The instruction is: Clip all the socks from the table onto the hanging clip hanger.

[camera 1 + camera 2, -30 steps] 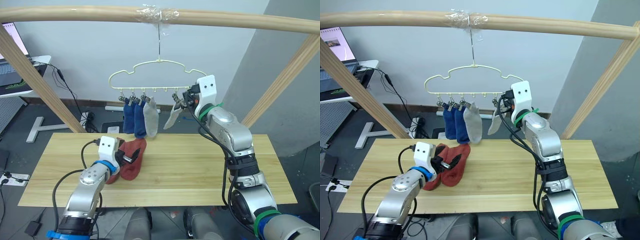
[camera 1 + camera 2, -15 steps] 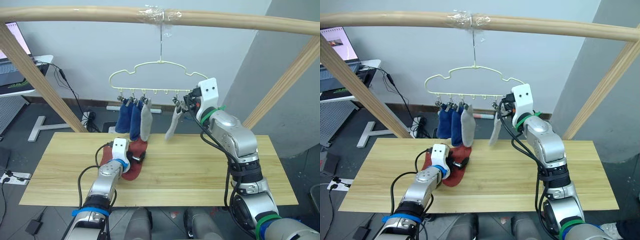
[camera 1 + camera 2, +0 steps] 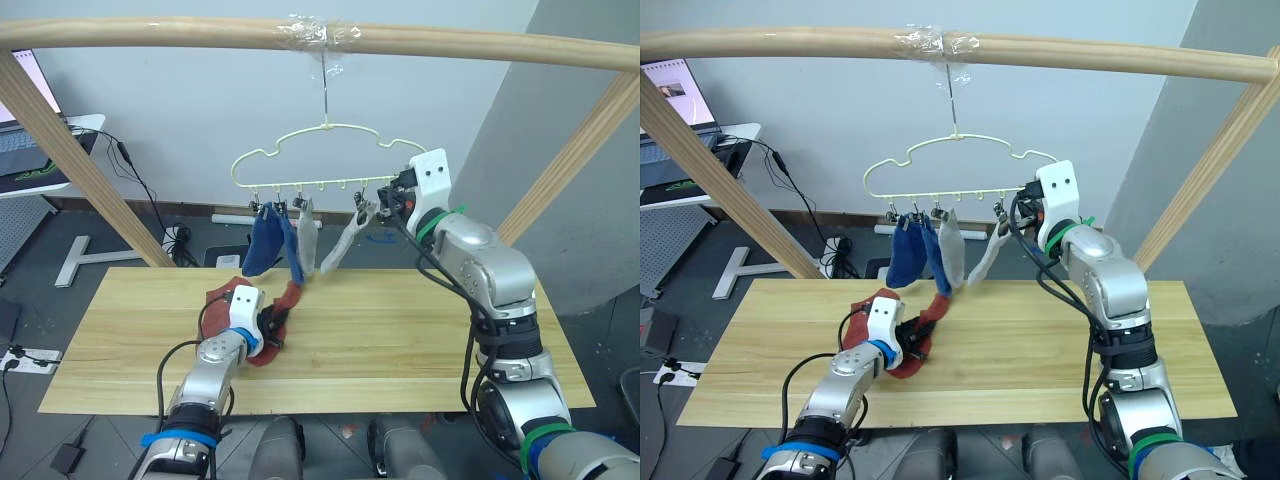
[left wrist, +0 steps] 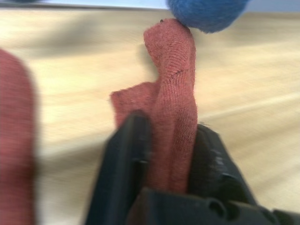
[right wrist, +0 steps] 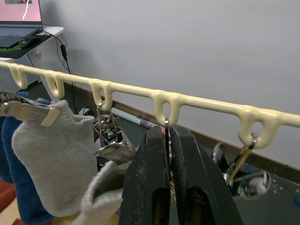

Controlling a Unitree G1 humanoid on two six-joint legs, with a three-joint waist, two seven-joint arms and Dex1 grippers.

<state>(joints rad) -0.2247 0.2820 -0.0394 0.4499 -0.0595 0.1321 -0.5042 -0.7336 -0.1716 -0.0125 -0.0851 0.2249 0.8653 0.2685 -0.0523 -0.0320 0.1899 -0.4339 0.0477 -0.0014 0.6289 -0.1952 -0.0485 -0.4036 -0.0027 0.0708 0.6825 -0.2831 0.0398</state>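
Left tool (image 4: 161, 154) pinches a rust-red sock (image 4: 172, 117) on the wooden counter (image 3: 420, 330). Right tool (image 5: 168, 154) is pressed together on a silver clip (image 5: 166, 136) of the pale-yellow clip hanger (image 3: 300, 150), beside a hanging grey sock (image 3: 338, 245).

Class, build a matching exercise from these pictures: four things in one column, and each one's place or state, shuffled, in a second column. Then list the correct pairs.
Things
1. left end effector
2. right end effector
3. royal blue socks
4. clip hanger

Places or states
A. hooked on the wooden pole
B. shut on a rust-red sock over the table
C. shut on a metal clip
D. hanging from clips at the hanger's left end

Pairs: 1-B, 2-C, 3-D, 4-A
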